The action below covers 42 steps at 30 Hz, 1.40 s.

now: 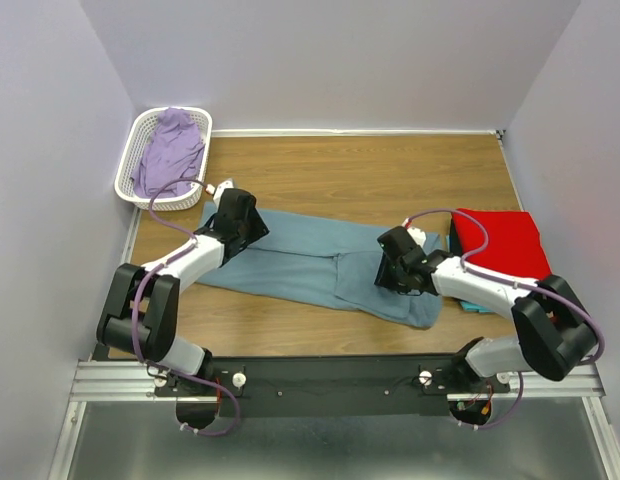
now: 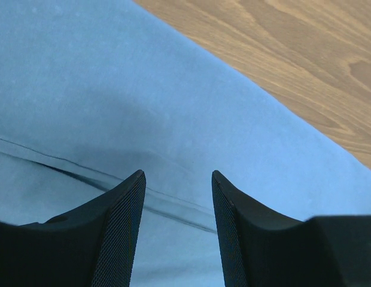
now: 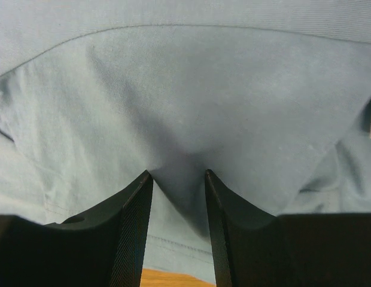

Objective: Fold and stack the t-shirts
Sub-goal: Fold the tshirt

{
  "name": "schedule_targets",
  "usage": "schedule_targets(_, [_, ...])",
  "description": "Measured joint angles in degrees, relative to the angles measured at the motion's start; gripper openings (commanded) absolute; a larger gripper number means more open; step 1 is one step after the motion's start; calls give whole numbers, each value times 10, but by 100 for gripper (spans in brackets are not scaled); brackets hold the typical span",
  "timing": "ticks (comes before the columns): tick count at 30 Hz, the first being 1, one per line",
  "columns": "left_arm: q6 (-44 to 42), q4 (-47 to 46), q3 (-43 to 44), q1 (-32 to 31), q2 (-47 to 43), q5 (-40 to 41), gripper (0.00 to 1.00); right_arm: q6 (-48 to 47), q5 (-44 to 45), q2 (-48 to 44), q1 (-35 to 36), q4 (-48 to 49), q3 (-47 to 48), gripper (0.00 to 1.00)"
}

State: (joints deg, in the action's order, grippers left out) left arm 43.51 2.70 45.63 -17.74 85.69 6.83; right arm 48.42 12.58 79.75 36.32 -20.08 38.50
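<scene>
The dusty blue-grey t-shirt (image 1: 310, 262) lies on the wooden table as a long band, running from upper left to lower right. My left gripper (image 1: 242, 222) is open over its left end, its tips just above the cloth (image 2: 113, 89) near a seam. Over the shirt's right end, my right gripper (image 1: 390, 268) has its jaws apart, tips pressed down onto the cloth (image 3: 191, 89), and nothing is clamped between them. A folded red t-shirt (image 1: 505, 245) sits at the right. A turquoise t-shirt (image 1: 473, 306) peeks out from under it.
A white lattice basket (image 1: 127, 160) holding a purple cloth (image 1: 170, 150) stands at the back left corner. Bare wood (image 1: 370, 170) stretches behind the shirt. Walls close in the table on the left, back and right.
</scene>
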Motion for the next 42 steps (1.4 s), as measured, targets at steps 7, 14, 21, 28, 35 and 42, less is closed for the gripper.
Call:
schedule_targets(7, [0,2,-15,0,-48,0,57,-5,23,-55,7,-38,25,47])
schedule_targets(14, [3,18,-27,1,-90,0,57,-1,60,-28,116,-54,97,47])
schedule_targets(21, [2,51,-16,12,-136,5,57,19,91,93,199,-67,142,46])
schedule_targets(28, [-5,70,-8,29,-163,11,57,28,117,146,226,-70,177,46])
schedule_targets(35, [-9,73,-8,46,-168,11,57,30,134,169,229,-70,194,46])
schedule_targets(42, [-12,73,-8,53,-168,10,57,33,137,185,239,-73,195,25])
